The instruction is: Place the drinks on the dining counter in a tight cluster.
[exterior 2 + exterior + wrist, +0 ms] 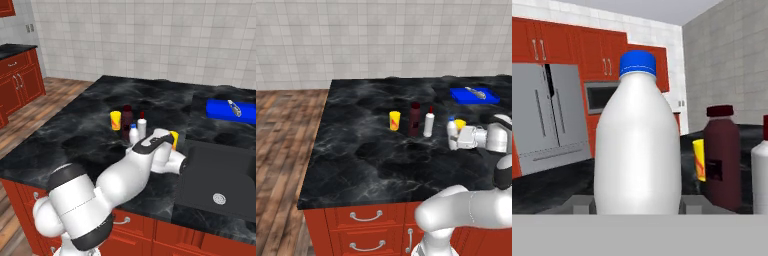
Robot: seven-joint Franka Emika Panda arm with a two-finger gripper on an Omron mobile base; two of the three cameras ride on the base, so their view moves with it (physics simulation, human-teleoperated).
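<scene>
Hand view puts your gripper straddling the blue-capped bottle, apparently pinching it, with the maroon bottle just beside it on the worktop.

yellow can | maroon bottle | red-capped bottle | blue-capped bottle upright (second can seemingly behind) | dining counter

Five drinks stand loosely spread out on the counter.
</scene>
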